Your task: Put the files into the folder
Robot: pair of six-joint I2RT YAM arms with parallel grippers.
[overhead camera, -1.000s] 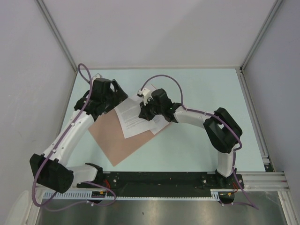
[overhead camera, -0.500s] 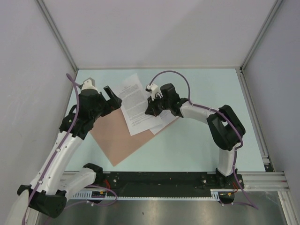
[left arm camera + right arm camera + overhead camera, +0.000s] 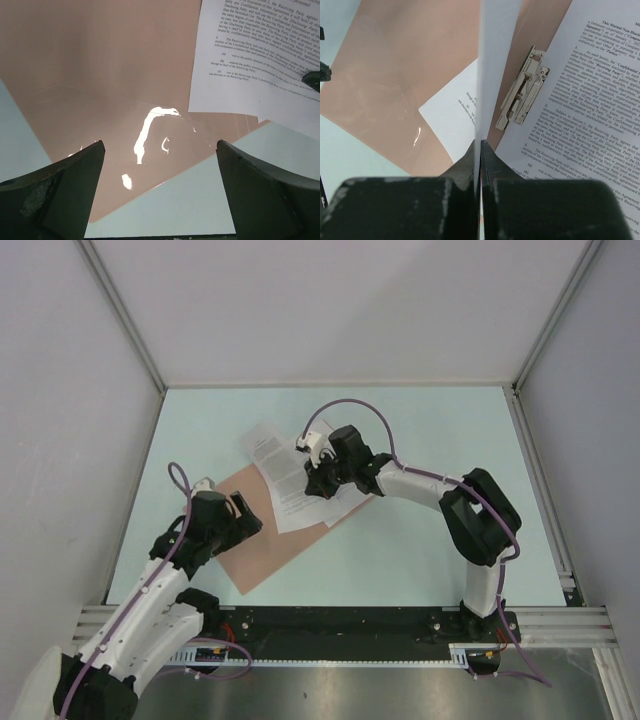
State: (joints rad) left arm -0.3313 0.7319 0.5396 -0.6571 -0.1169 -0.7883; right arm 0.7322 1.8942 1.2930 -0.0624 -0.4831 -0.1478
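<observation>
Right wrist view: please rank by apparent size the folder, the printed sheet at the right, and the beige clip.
1. The folder and the printed sheet: their visible areas look about equal, so I do not rank them.
2. The beige clip: clearly the smallest.

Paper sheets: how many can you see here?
2: one printed sheet pinched in the right claw, partly over the folder; a second sheet lying flat beside it. More could hide underneath.
</observation>
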